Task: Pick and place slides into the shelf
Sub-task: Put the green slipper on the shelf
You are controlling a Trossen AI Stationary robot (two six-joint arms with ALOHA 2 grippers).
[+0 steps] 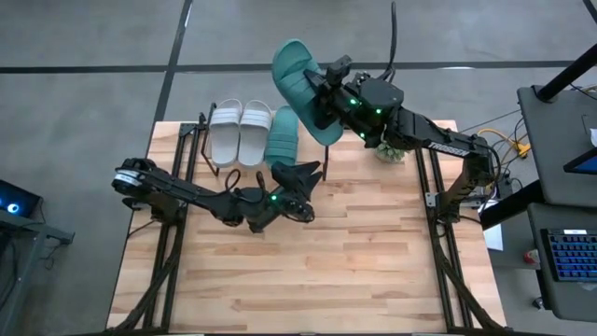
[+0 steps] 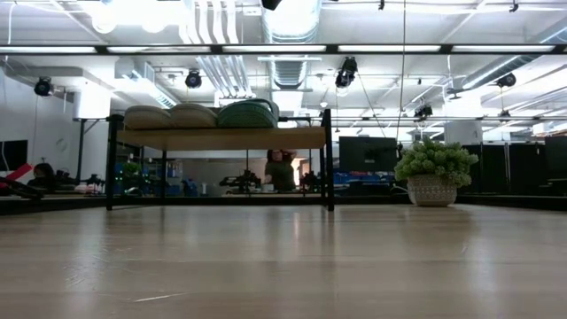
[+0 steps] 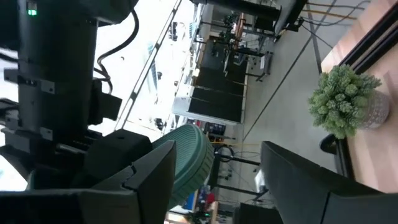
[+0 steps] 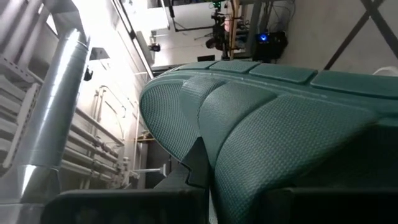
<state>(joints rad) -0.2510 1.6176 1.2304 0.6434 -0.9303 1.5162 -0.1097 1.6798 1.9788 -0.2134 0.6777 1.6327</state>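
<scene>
Now, closest to you on the counter (image 1: 308, 271), the left tool (image 1: 311, 172) sits high over the bare wood just in front of the shelf (image 2: 221, 138), its fingers spread and holding nothing. Past its fingers the left wrist view shows the potted plant (image 3: 346, 104) and a teal slide (image 3: 189, 163) beyond. You can treat this arm as waiting.

Next back, the shelf stands at the counter's far edge and already carries 3 slides side by side: 2 pale grey-white slides (image 1: 240, 131) and 1 teal one (image 1: 282, 138), which lies at the right end of the row. From the low view they sit on the plank top, with the potted plant well apart to the right.

Farthest and highest, the right tool (image 1: 326, 98) is pinching the 4th slide, a teal one (image 1: 298, 73), tight by its edge, its fingers pressed together on the foam. The slide hangs tilted in the air above and just behind the shelf, toe end pointing away from the counter.

So you are in the carry of the last slide, near the end of the task. Judging from this, your next move calls for levelling the slide, bringing it down beside the teal one at the right end of the shelf, and only then letting the fingers part. Watch that it doesn't nudge its neighbour or overhang the plank's end.
</scene>
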